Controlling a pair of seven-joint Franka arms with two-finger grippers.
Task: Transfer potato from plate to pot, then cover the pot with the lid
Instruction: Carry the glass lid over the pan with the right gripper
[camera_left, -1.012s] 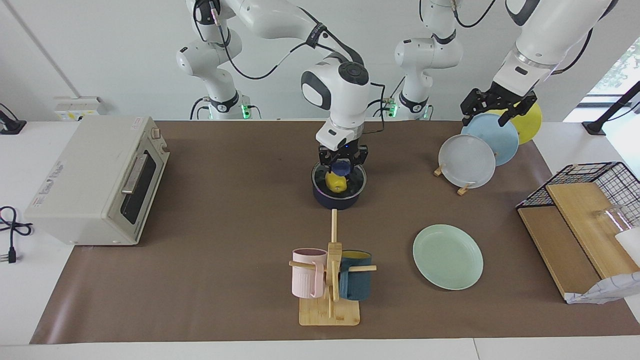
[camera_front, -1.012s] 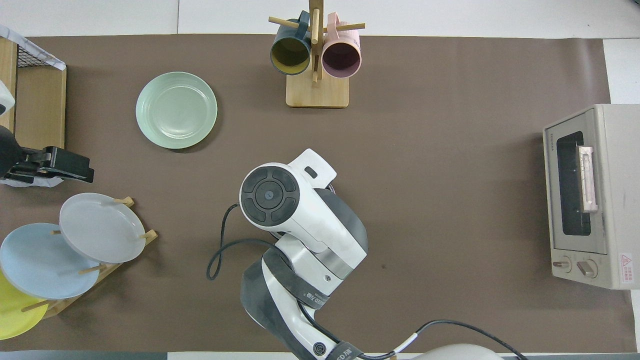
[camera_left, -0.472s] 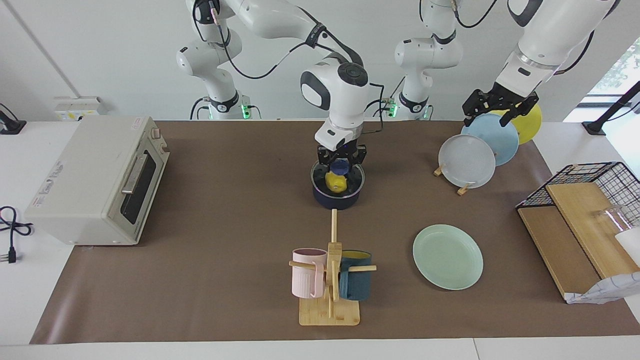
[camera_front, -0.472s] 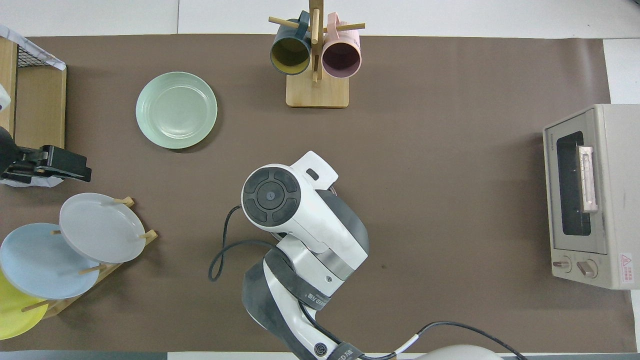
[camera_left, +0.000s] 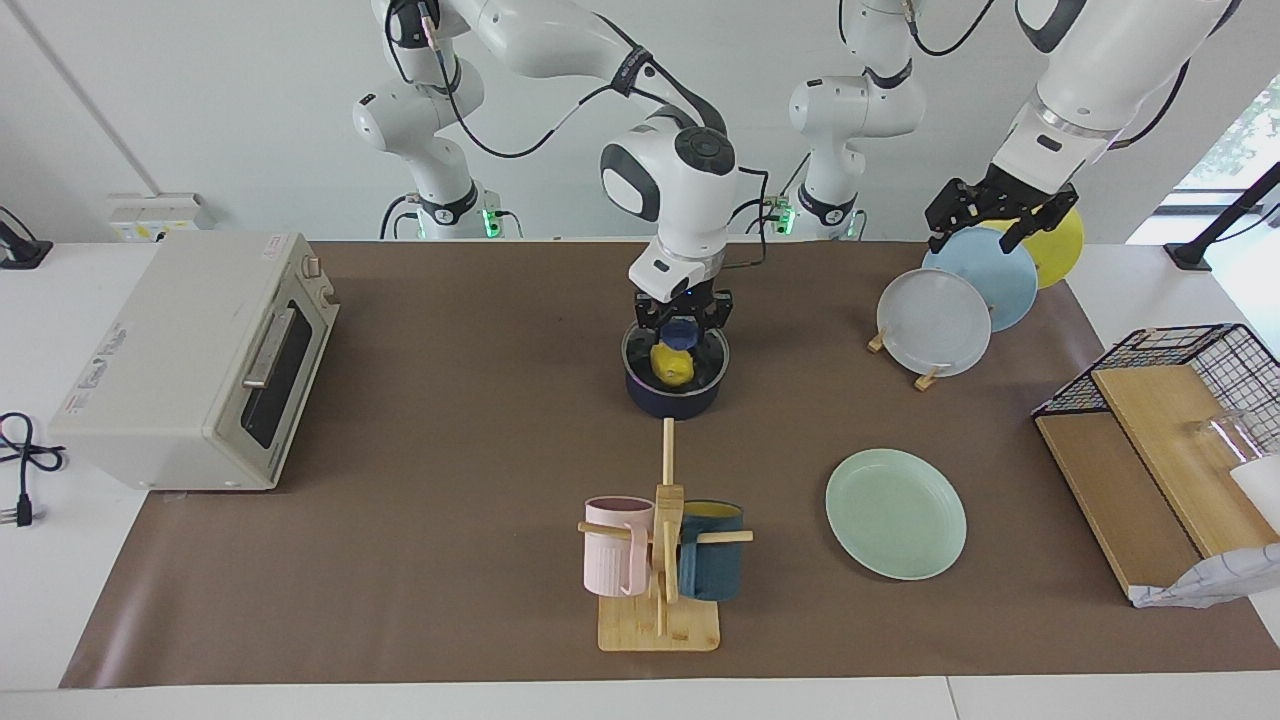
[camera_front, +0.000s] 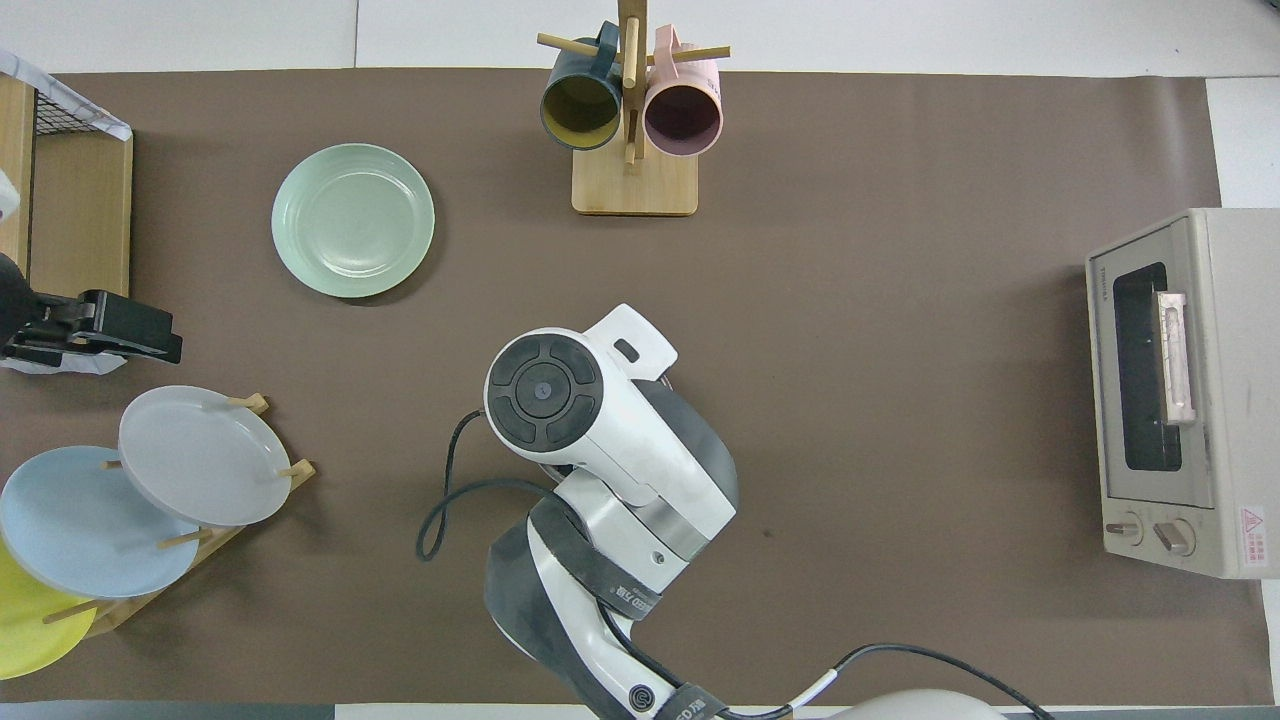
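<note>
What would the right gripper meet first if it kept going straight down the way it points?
The lid's blue knob, which the right gripper already sits at; the lid rests on the pot.

Potato (camera_left: 672, 366): a small bright-yellow oval lump, lies inside the pot (camera_left: 672, 398), a dark navy saucepan standing upright near the middle of the table, hidden under an arm in the overhead view. Lid (camera_left: 700, 367): clear glass with a metal rim and a blue knob, sits at the pot's rim, the potato visible through it. Plate (camera_left: 896, 513): round, pale mint-green, lies flat and bare, farther from the robots than the pot, toward the left arm's end of the table.
</note>
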